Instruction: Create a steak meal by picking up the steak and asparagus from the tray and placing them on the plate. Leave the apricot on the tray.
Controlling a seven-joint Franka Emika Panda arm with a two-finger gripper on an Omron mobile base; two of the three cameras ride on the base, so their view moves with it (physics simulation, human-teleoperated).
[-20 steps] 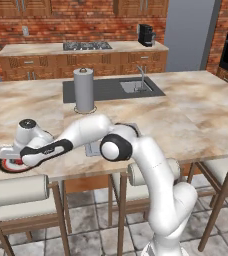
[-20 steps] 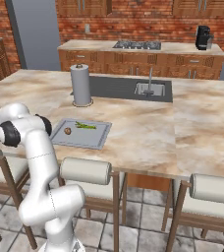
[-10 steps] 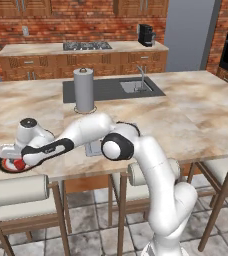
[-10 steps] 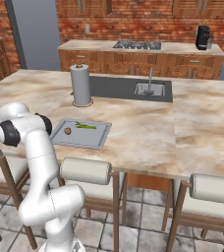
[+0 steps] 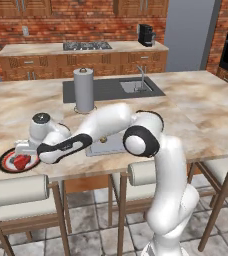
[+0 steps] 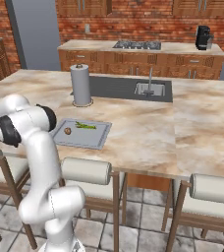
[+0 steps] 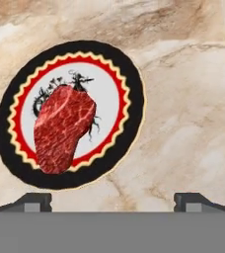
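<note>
Hand view: our pincer [image 7: 112, 200] hangs released, jaws wide apart and empty, above the plate [image 7: 129, 74], where the steak [image 7: 62, 128] lies on the white centre, overlapping the red ring. Farther off, the asparagus [image 6: 85, 126] and apricot [image 6: 67, 131] rest close together on the tray [image 6: 97, 140]; we judge a careless reach could grasp or nudge the apricot.

The steak [image 7: 62, 128] lies on the plate [image 7: 129, 89]; apricot [image 6: 67, 131] and asparagus [image 6: 86, 126] in the tray [image 6: 97, 139].
</note>
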